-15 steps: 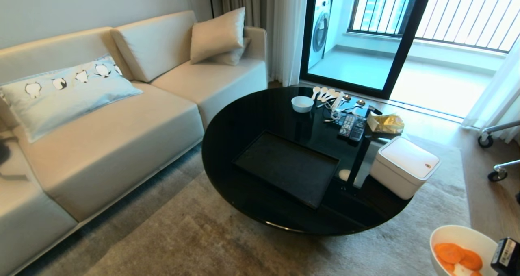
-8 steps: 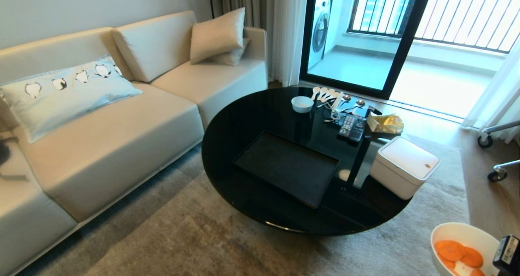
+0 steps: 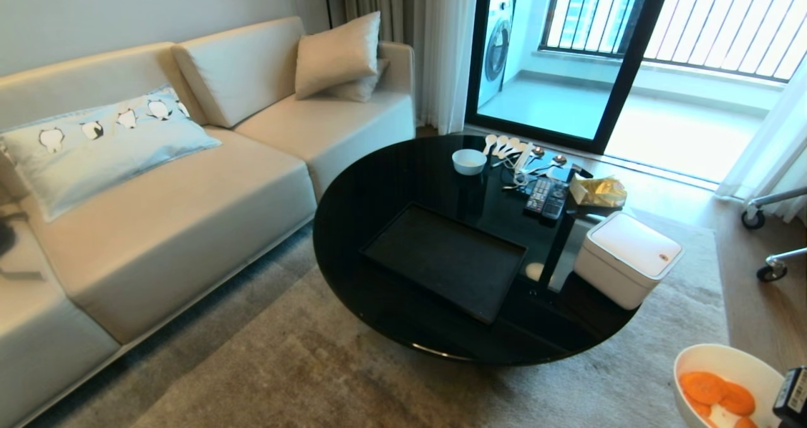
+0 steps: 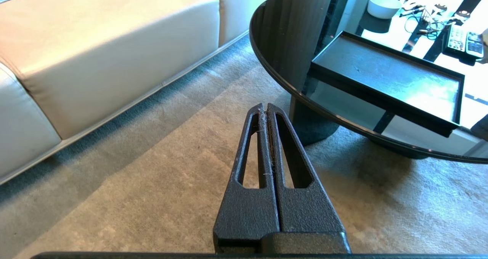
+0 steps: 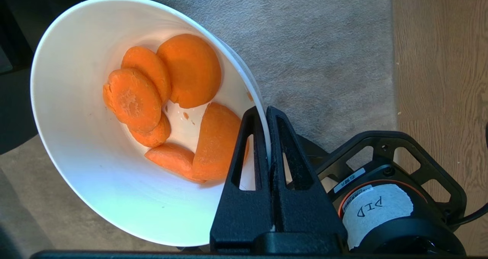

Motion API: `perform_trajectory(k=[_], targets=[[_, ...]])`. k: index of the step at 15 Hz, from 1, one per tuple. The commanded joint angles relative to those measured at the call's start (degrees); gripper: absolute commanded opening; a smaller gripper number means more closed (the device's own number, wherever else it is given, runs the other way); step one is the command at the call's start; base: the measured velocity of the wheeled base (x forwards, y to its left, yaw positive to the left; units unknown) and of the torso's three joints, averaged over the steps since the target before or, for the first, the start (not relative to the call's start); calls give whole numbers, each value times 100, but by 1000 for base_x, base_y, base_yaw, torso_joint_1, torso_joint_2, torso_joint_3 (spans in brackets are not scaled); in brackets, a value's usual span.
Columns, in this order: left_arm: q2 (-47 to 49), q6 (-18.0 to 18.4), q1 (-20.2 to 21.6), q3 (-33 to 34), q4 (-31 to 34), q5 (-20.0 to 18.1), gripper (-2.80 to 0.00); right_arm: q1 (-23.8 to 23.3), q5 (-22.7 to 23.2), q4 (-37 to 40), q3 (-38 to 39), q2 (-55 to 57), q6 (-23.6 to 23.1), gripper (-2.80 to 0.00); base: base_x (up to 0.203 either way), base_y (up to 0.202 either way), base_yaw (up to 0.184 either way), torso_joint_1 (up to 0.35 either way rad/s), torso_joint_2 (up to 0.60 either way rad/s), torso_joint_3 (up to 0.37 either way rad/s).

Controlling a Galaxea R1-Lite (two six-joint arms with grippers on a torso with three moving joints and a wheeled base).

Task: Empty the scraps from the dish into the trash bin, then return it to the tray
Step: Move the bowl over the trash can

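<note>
The dish held by the right gripper has edged slightly rightward.

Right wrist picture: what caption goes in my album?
Right gripper pinches a white bowl of carrot slices above carpet.

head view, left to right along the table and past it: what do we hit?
Tray → small white bowl → remotes → white boxy container → dish of carrot scraps, held by right gripper.

Open carpet fills the lower centre of the head view, unobstructed. A sofa blocks the left. At centre, the tray lies bare, reachable from above. A white boxy container and remotes crowd the round tabletop's right side.
</note>
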Motion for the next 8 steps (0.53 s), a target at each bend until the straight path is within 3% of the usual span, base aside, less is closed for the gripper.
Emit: perform_trajectory(k=[1, 6, 8], targets=[[-2, -7, 0, 0, -2, 4, -280, 15, -9, 25, -16, -33, 27, -280, 0, 0, 0, 0, 0, 0], [-2, -7, 0, 0, -2, 4, -280, 6, -9, 210, -7, -23, 194, -280, 0, 0, 0, 0, 0, 0], [-2, -7, 0, 0, -2, 4, -280, -2, -9, 210, 0, -19, 194, -280, 1, 7, -93, 2, 3, 0]])
